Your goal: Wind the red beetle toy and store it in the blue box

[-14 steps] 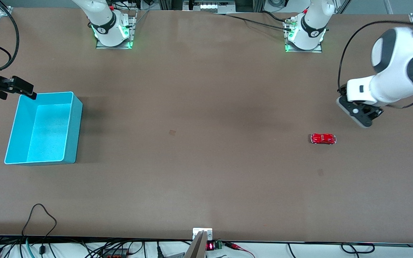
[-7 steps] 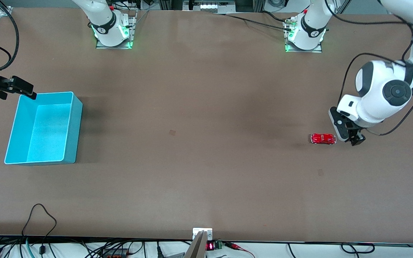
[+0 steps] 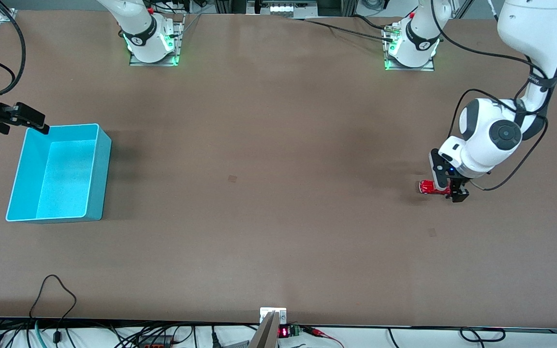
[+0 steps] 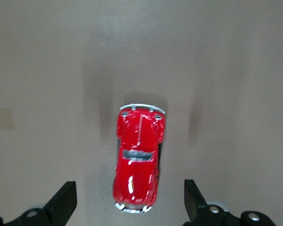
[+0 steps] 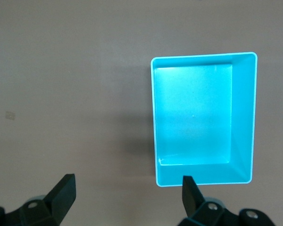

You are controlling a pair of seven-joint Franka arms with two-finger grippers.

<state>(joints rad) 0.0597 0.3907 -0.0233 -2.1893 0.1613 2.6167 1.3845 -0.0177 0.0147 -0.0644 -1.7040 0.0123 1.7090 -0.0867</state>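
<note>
The red beetle toy (image 3: 429, 187) stands on the brown table toward the left arm's end; in the left wrist view the toy (image 4: 138, 160) lies lengthwise between the fingers. My left gripper (image 3: 449, 186) is open, low over the toy's one end, with a wide gap on each side and no touch visible. The blue box (image 3: 58, 172) stands empty at the right arm's end; it also shows in the right wrist view (image 5: 203, 120). My right gripper (image 3: 22, 117) is open and empty, up in the air by the box's corner nearest the bases, and waits.
The two arm bases (image 3: 152, 41) stand along the table's edge farthest from the front camera. Cables (image 3: 56, 299) lie along the edge nearest that camera. A small dark mark (image 3: 232, 178) sits mid-table.
My left arm has swung down and toward the toy, from well off beside it to straddling its end. The toy, the box and the right arm have not moved.
</note>
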